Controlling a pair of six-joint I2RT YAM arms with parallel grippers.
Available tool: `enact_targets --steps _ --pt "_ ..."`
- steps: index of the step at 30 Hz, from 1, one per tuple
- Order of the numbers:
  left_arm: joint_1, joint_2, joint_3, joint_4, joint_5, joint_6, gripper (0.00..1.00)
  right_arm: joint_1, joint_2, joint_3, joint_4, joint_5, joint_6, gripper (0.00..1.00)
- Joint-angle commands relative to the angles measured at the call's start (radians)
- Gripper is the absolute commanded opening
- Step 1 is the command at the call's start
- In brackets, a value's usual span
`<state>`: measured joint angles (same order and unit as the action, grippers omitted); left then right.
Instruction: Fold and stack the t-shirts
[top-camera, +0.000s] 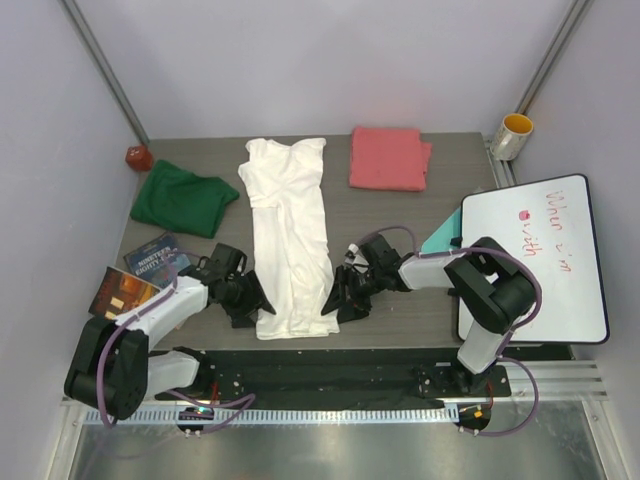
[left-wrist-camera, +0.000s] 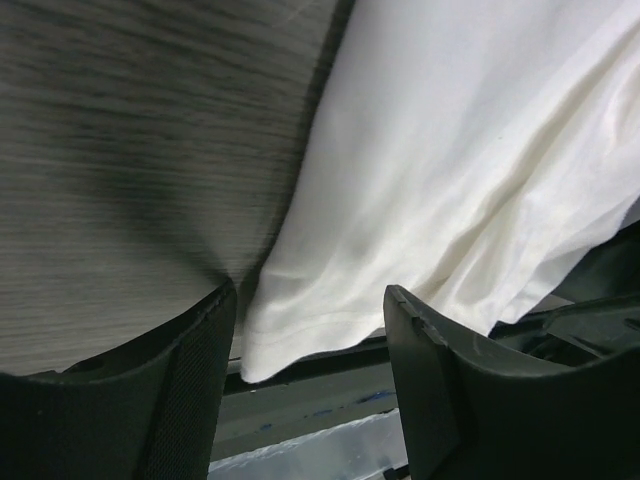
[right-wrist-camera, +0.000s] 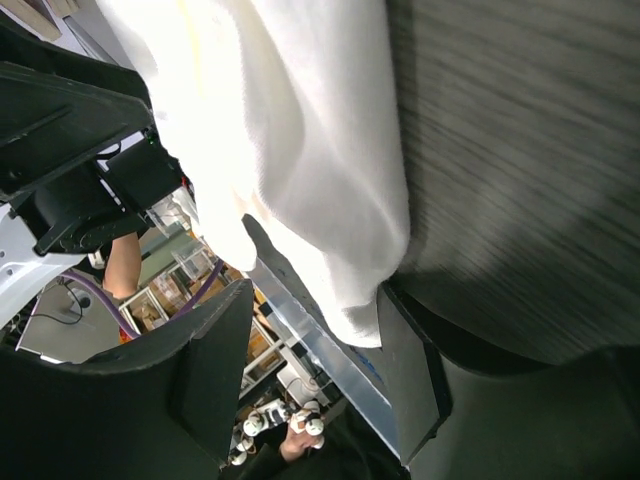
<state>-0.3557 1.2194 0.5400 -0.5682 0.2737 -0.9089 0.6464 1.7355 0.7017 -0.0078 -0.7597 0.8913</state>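
Note:
The large white t-shirt (top-camera: 288, 235) lies folded into a long strip down the middle of the table, its hem at the near edge. My left gripper (top-camera: 250, 300) is open at the hem's left corner; in the left wrist view that gripper (left-wrist-camera: 312, 345) has the white corner (left-wrist-camera: 300, 330) between its spread fingers (left-wrist-camera: 190, 400). My right gripper (top-camera: 345, 300) is open at the hem's right corner; in the right wrist view that gripper (right-wrist-camera: 310, 350) has the cloth (right-wrist-camera: 350, 260) hanging against one finger (right-wrist-camera: 410, 370). The dark green shirt (top-camera: 185, 198) lies rumpled at back left. The coral-pink shirt (top-camera: 388, 158) lies folded at the back right.
Two books (top-camera: 140, 275) lie at the left near my left arm. A small red object (top-camera: 138, 157) sits in the far left corner. A whiteboard (top-camera: 545, 260) and a thin teal sheet (top-camera: 440, 235) are at the right, a yellow-lined mug (top-camera: 513, 135) behind them.

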Motion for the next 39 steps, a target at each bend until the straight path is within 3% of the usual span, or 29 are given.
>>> enact_targets --steps 1,11,20,28,31,33,35,37,39 --pt "-0.005 -0.043 -0.028 -0.094 -0.106 -0.035 0.63 0.032 0.064 -0.047 -0.044 0.255 -0.040 0.60" --pt "-0.005 0.123 -0.035 -0.042 -0.125 -0.008 0.62 0.035 0.110 -0.036 -0.020 0.231 -0.063 0.60" --pt "-0.006 0.149 -0.052 -0.021 -0.110 -0.008 0.61 0.062 0.156 -0.073 0.094 0.206 -0.012 0.60" --pt "-0.017 0.213 -0.136 0.091 -0.070 -0.019 0.50 0.085 0.199 -0.102 0.150 0.200 0.011 0.59" --pt "-0.019 0.195 -0.156 0.097 -0.073 -0.025 0.37 0.093 0.202 -0.111 0.170 0.197 0.024 0.50" --pt "-0.019 0.177 -0.155 0.093 -0.070 -0.028 0.20 0.096 0.197 -0.111 0.170 0.198 0.026 0.42" --pt "-0.019 0.149 -0.149 0.082 -0.074 -0.031 0.04 0.098 0.190 -0.107 0.164 0.200 0.028 0.21" --pt "-0.019 0.131 -0.132 0.057 -0.087 -0.031 0.00 0.099 0.179 -0.088 0.132 0.204 0.017 0.08" --pt "-0.019 0.105 -0.108 0.025 -0.096 -0.030 0.00 0.099 0.159 -0.073 0.105 0.211 -0.006 0.06"
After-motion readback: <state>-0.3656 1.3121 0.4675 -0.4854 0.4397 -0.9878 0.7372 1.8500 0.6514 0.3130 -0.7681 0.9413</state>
